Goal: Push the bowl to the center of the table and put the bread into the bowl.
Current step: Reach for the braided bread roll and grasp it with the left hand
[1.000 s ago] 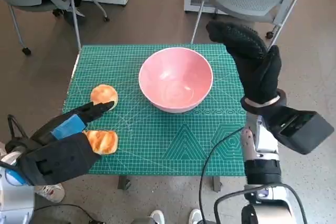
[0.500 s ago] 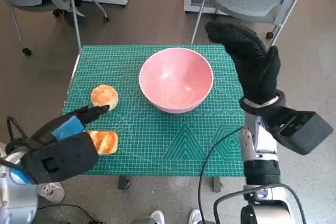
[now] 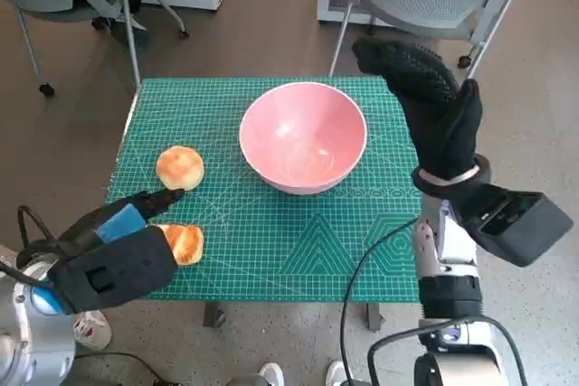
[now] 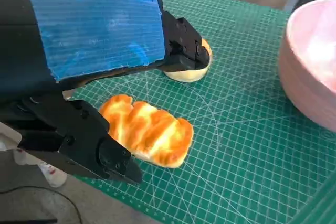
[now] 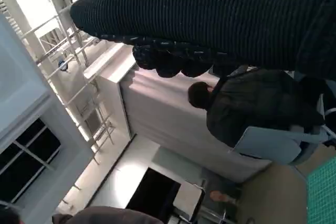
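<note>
Bread is lying in two pieces at the left end of the green-matted surface (image 3: 271, 259): a flat, toasted bread slice (image 3: 185, 243) near the front edge and a round bun (image 3: 179, 167) just behind it. Over them the left hand (image 3: 113, 255) is hovering, its fingers (image 4: 181, 45) spread and holding nothing; the wrist view is showing the slice lying between the upper fingers and the lower one, with its long axis running roughly along the fingers, and one upper fingertip reaching over the bun. I would say this hand is far the nearer to both pieces, and the slice is sitting right in its opening. Moving right, one pink bowl (image 3: 303, 136) is standing empty, already about mid-surface though slightly toward the back. Further right, the gloved right hand (image 3: 425, 101) is hanging raised beside the bowl's far-right rim, fingers extended and gripping nothing; it is not touching the bowl. So I am counting two breads, one bowl, two hands.
</note>
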{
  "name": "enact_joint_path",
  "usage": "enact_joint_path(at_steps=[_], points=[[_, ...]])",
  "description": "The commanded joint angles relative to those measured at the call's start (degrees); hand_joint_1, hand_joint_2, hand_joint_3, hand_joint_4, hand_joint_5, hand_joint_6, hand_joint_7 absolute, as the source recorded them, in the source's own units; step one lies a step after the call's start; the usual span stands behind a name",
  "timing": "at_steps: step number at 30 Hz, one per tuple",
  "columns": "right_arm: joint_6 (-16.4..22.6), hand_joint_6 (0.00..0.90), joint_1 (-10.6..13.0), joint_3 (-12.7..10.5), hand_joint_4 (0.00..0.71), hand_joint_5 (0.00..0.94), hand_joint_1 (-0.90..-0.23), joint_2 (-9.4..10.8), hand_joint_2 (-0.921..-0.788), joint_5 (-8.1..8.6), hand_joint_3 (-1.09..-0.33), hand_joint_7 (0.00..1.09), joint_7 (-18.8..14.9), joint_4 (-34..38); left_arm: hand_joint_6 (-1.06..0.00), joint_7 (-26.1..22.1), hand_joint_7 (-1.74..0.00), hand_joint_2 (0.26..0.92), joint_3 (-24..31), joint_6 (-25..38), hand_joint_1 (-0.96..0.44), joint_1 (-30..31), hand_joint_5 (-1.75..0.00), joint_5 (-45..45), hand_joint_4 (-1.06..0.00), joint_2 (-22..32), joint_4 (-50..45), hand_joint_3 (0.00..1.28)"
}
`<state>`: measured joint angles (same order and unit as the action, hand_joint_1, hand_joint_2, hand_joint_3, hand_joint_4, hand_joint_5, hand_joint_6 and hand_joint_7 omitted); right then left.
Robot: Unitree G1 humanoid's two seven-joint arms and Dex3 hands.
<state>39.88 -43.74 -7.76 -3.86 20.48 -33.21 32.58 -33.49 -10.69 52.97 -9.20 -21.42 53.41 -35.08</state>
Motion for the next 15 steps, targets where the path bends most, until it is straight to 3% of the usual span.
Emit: enact_joint_path(at_steps=[1, 15], points=[[-0.8, -0.001, 1.4, 0.0, 0.057, 0.0, -0.67, 0.3, -0.921, 0.51, -0.889, 0.28, -0.4, 0.0, -0.37, 0.0, 0.0, 0.734, -1.4, 0.6, -0.03, -0.5, 0.0, -1.2, -0.18, -0.3, 1.3, 0.02], [-0.8, -0.001, 1.1, -0.3, 0.057, 0.0, -0.672, 0.3, -0.921, 0.83, -0.889, 0.28, -1.1, 0.7, -0.38, 0.0, -0.01, 0.741, -5.7, 2.0, -0.01, -2.5, 0.0, -3.1, -0.18, -1.8, 6.3, 0.01]])
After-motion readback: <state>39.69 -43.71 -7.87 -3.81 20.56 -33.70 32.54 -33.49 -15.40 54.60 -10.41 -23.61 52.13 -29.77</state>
